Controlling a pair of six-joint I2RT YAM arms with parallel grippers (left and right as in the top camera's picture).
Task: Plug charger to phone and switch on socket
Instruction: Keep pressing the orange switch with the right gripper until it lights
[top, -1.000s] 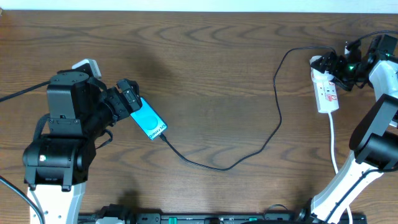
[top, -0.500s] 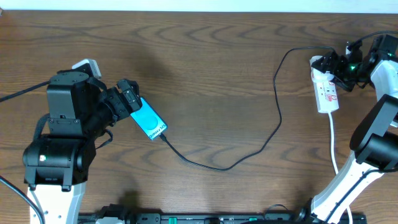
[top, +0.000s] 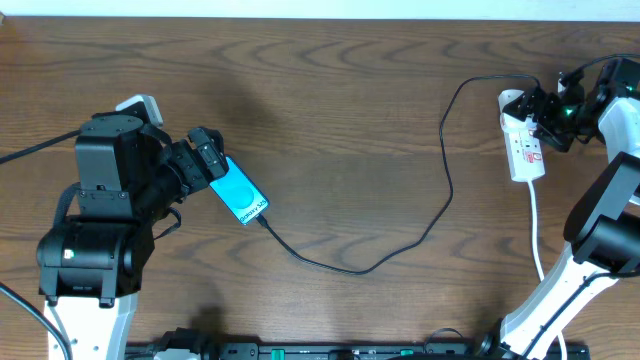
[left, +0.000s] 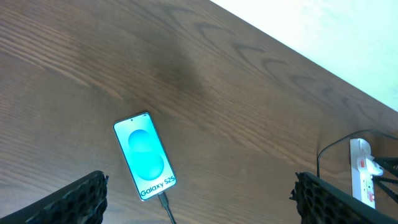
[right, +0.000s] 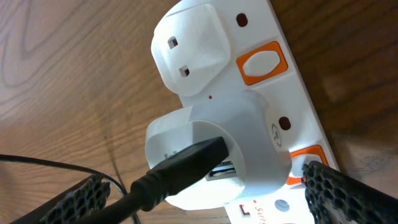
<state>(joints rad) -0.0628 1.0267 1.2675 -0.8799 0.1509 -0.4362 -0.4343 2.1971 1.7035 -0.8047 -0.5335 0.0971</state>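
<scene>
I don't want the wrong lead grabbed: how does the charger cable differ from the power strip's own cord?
The charger is thin and black; the cord is thicker and white. The charger loops from the phone to the power strip; the cord runs from the strip's rounded end toward the near edge. Both lie on the table.

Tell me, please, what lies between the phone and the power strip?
Only the black charger cable, looping over the bare wooden table from the phone to the power strip; the overhead view shows it.

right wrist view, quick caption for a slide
Open right pincer over the socket, charger plugged into a white adapter beside orange switches.
</scene>
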